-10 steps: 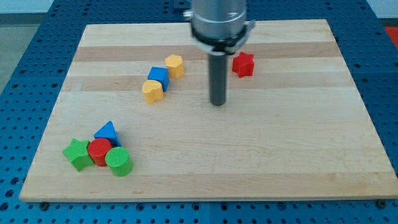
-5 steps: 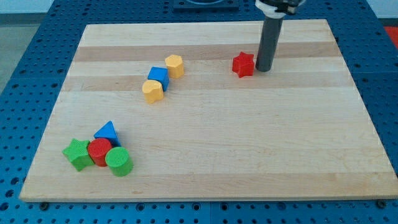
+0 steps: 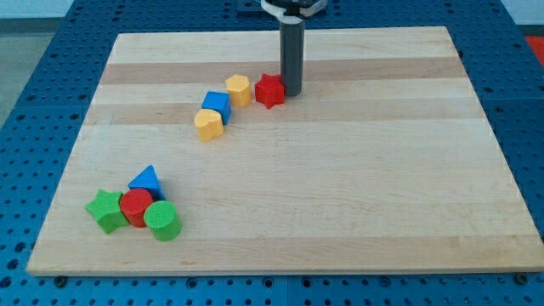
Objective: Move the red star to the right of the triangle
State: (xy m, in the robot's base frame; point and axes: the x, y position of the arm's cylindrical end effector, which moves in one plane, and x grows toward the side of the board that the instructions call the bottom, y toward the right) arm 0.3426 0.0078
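Note:
The red star (image 3: 269, 90) lies on the wooden board near the view's top centre, close to the right of a yellow block (image 3: 239, 89). My tip (image 3: 291, 92) stands just right of the star, touching or nearly touching it. The blue triangle (image 3: 146, 181) sits far off at the view's lower left, at the top of a cluster of blocks.
A blue cube (image 3: 217, 104) and a yellow heart-like block (image 3: 208, 124) lie in a diagonal row below the yellow block. A green star (image 3: 105, 210), a red cylinder (image 3: 135, 206) and a green cylinder (image 3: 161, 220) crowd under the triangle. The board's (image 3: 357, 204) edges border blue pegboard.
My tip swung from left of the red star round to its right side, then pushed it leftward to sit beside the yellow block. The other blocks have not moved.

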